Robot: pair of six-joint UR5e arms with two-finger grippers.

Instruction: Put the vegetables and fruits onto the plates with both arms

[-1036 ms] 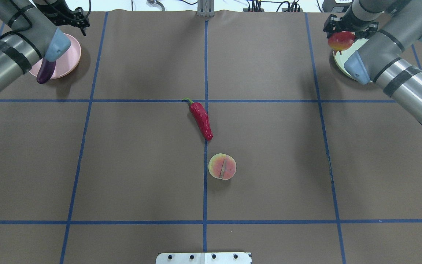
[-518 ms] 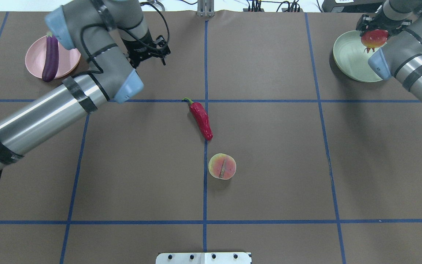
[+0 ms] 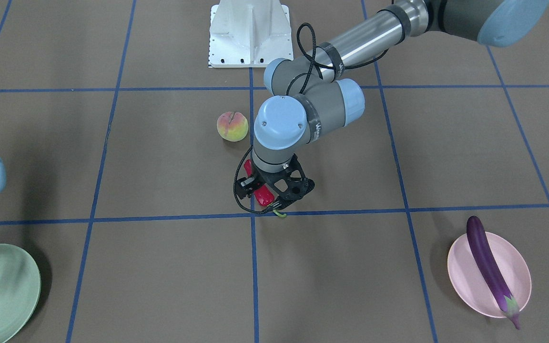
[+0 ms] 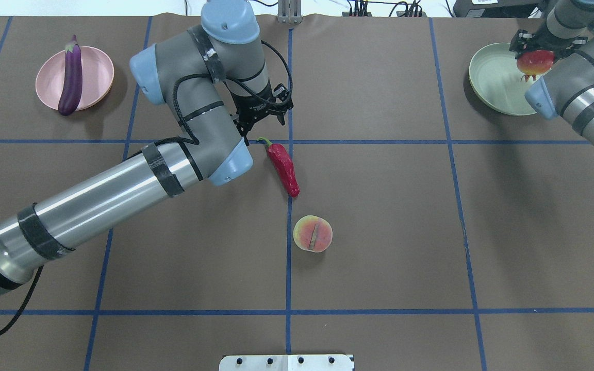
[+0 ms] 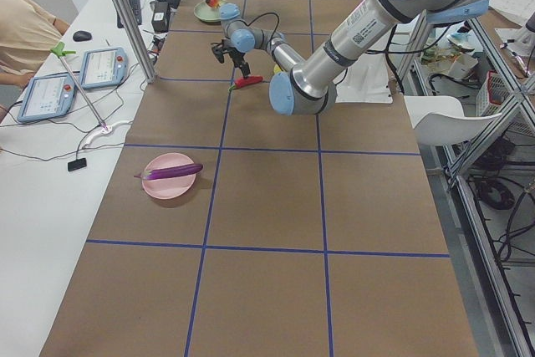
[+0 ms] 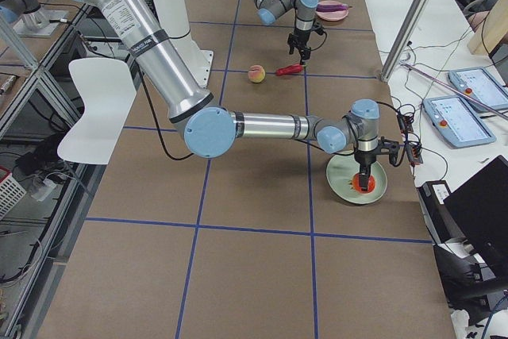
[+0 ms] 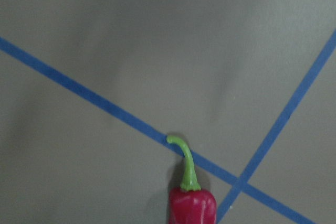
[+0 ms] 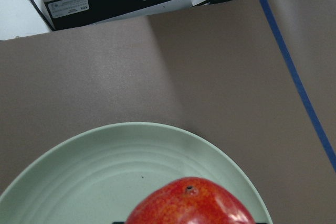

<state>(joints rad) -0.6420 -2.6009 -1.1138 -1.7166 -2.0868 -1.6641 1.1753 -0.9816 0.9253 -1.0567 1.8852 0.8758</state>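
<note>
The purple eggplant (image 4: 70,72) lies across the pink plate (image 4: 98,77) at the far left; it also shows in the front view (image 3: 489,264). The red chili (image 4: 285,169) lies at the table's middle, and the peach (image 4: 313,234) sits just nearer me. My left gripper (image 4: 263,112) is open and empty, hovering over the chili's green stem end (image 7: 186,169). My right gripper (image 4: 534,49) is opening to let go of the red-orange fruit (image 4: 534,62) on the mint green plate (image 4: 493,77) at the far right. The fruit also shows in the right wrist view (image 8: 191,203).
The white base block (image 4: 286,362) is at the near edge. Blue tape lines divide the brown table cover. A side table with tablets (image 5: 100,68) and a metal post (image 5: 125,14) stand along the far edge.
My left arm left the eggplant on the pink plate and swung right to the chili's stem end. My right gripper carried the red-orange fruit a little right, over the green plate.
</note>
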